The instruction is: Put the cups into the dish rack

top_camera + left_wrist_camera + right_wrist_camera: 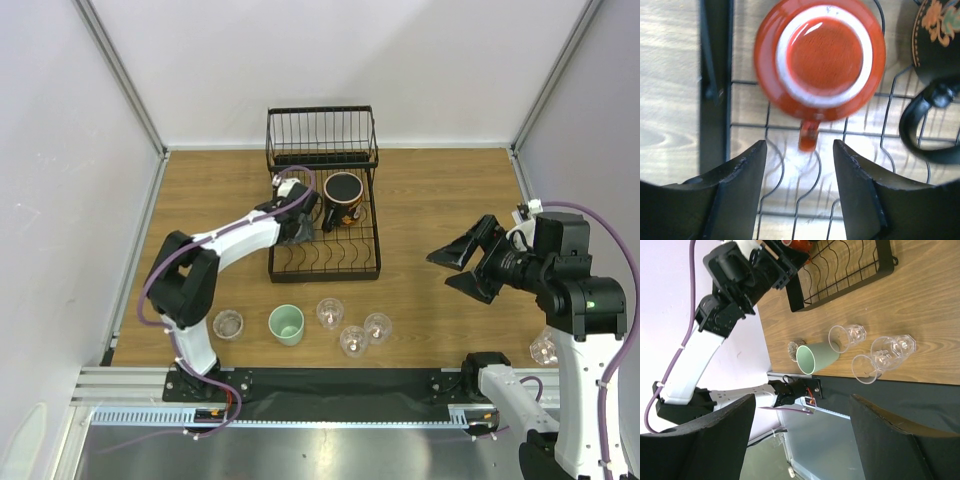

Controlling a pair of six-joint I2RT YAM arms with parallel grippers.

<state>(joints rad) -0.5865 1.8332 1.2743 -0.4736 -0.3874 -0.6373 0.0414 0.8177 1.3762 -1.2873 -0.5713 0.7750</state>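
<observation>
The left pincer (799,150) is standing open at the bottom middle of the wrist view, and it is holding nothing. Just above its tips, the red mug (820,55) is sitting upside down on the wires of the dish rack (715,75). It is not touching either finger. The black mug (940,40) is sitting next to it at the upper right.

So I think the step in hand is letting go of the red mug.

In the top view, the green cup (286,324) and the clear glasses (352,341) are waiting on the table (440,200) at the lower middle, below the rack. The right pincer (465,262) is hanging wide open at the right, holding nothing.

Next, the left pincer is going to need to lift clear of the mug's handle. Then it needs to reach down for a cup on the table.
</observation>
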